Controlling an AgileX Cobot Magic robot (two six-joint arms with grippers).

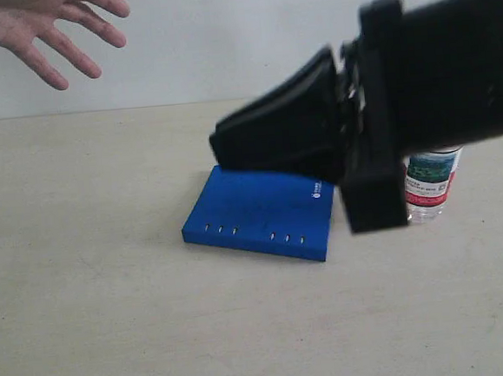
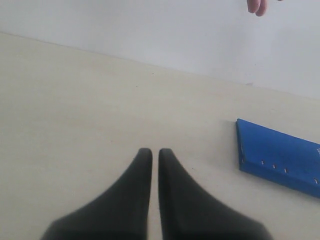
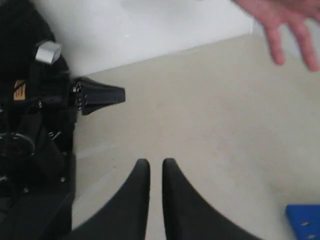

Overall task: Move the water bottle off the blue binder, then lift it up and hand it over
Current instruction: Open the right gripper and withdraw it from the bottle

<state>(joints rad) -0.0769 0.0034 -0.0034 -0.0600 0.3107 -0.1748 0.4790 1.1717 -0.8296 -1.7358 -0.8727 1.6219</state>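
The blue binder point(image 1: 258, 209) lies flat on the table, and its left end shows in the left wrist view point(image 2: 280, 157) and one corner of it in the right wrist view point(image 3: 305, 220). The water bottle point(image 1: 430, 183) stands upright on the table just right of the binder, off it; its top is hidden behind my right arm. My right gripper point(image 1: 216, 143) hangs above the binder's far edge, pointing left, fingers together and empty point(image 3: 156, 162). My left gripper point(image 2: 151, 151) is shut on nothing, over bare table left of the binder. It is out of the exterior view.
A person's open hand point(image 1: 38, 26) hovers at the far left above the table and also shows in the right wrist view point(image 3: 290, 25). My left arm's black body point(image 3: 35, 150) stands at the table's side. A white wall runs behind the table.
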